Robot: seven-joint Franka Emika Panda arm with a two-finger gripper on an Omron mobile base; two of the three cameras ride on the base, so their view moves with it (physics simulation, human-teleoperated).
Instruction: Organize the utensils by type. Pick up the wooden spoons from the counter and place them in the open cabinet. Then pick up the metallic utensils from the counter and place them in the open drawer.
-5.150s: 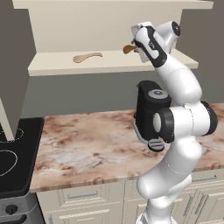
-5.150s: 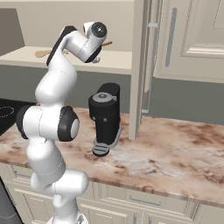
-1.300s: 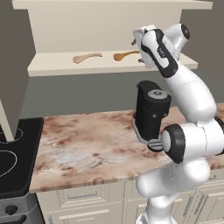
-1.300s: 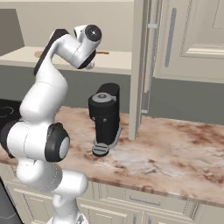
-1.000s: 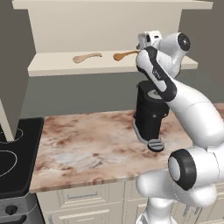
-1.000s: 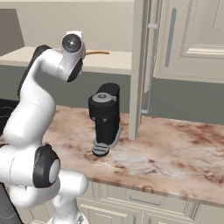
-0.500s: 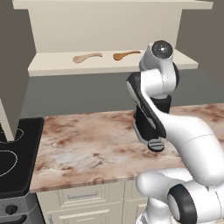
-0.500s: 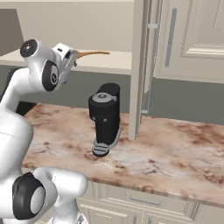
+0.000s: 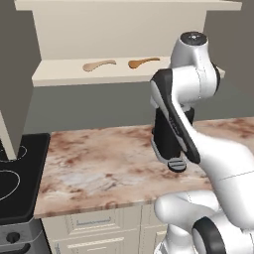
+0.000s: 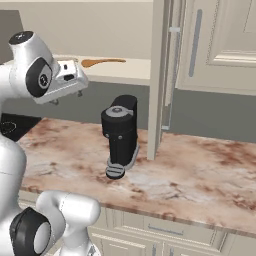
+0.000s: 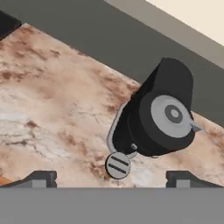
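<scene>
Two wooden spoons (image 9: pixel 99 65) above pincer (image 11: pixel 111 177)

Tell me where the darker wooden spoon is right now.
In the left base view, the darker wooden spoon lies on the open cabinet shelf, right of the paler wooden spoon.

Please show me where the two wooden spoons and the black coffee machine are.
Tan spoon (image 9: pixel 98 65), left base view, on its handle.
Dark spoon (image 9: pixel 143 62), left base view, on its handle.
Coffee machine (image 10: pixel 121 134), right base view, on its body's front.
</scene>
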